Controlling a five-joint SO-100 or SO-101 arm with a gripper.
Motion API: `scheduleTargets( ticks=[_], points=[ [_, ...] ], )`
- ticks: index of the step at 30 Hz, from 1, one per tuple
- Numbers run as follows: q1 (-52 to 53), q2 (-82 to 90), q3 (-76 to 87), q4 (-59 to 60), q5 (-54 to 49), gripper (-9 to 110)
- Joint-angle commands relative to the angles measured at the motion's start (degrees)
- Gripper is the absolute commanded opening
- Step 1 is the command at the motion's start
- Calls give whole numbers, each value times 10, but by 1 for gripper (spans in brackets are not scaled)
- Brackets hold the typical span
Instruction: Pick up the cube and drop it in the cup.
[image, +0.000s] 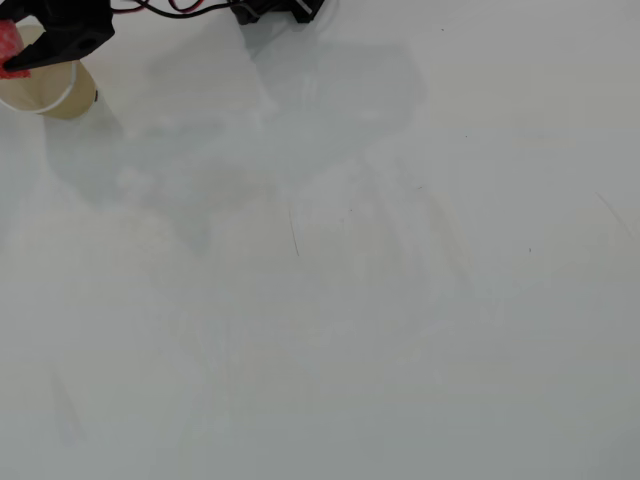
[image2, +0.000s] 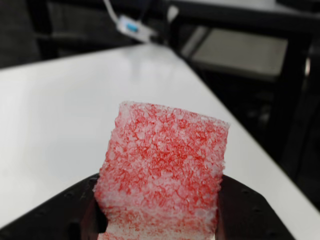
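Overhead view: gripper (image: 12, 55) is sitting at approx 10 o'clock of the frame, jaws clamping on the cube (image: 8, 40), which is showing red at the far left edge. Cup (image: 48, 92) is standing upright just below the gripper, w/ the black finger overlapping its rim at about 12 o'clock; cube is at approx 11 o'clock of the cup mouth, partly cut off by the frame. Table (image: 380, 300) is looking white and bare elsewhere; cables (image: 170, 6) are running along 12 o'clock.

Wrist view: cube (image2: 162, 175) is filling the centre, speckled red/white, w/ black jaw parts pressing at both lower sides, approx 4 and 8 o'clock. Table (image2: 60, 115) is stretching behind it.
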Motion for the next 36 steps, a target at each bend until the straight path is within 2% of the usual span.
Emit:
scheduleTargets(
  ticks=[1, 13, 36],
  points=[
    [4, -11, -115, 25, 4, 0],
    [11, -64, -142, 91, 9, 0],
    [5, -83, -144, 113, 18, 0]
  ],
)
